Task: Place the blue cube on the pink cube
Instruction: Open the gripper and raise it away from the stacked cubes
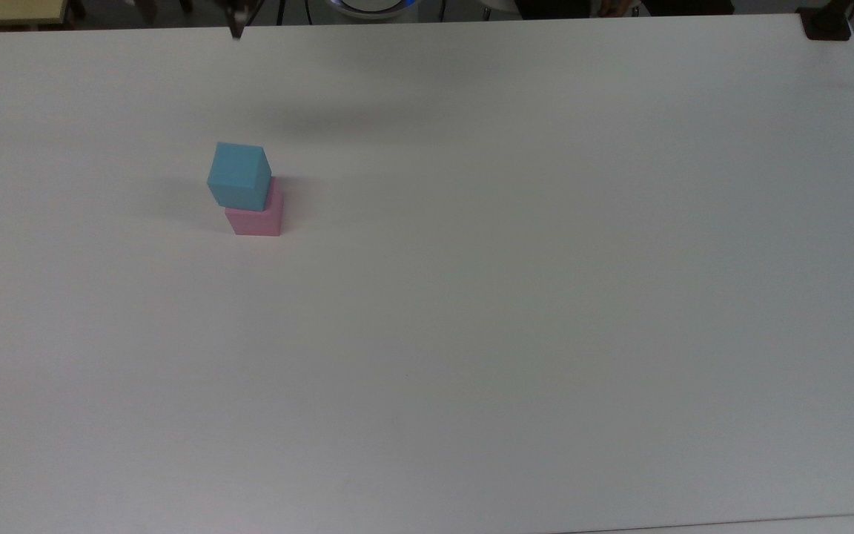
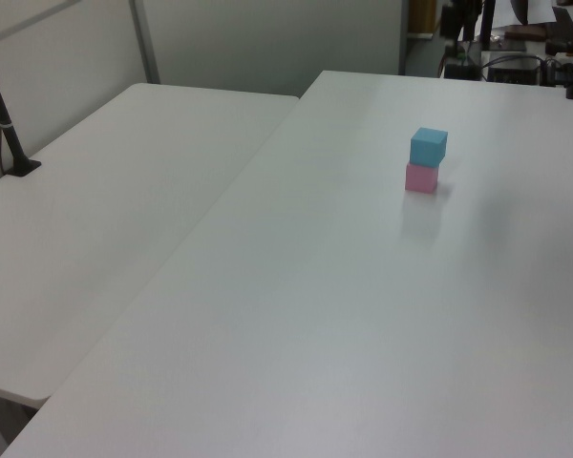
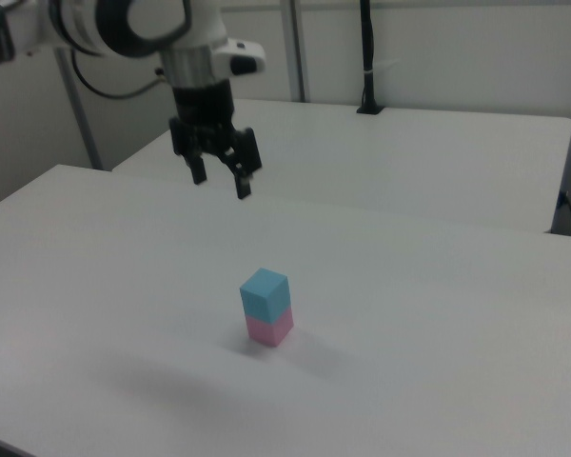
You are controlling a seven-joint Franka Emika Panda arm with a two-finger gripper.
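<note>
With the jaws spread wide and empty, the blue cube (image 3: 265, 291) sat well below them on the pink cube (image 3: 269, 327), slightly twisted, so bumping the table (image 3: 438, 381) might have toppled it.

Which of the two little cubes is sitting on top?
The blue cube; it rests on the pink cube, which sits on the table.
</note>
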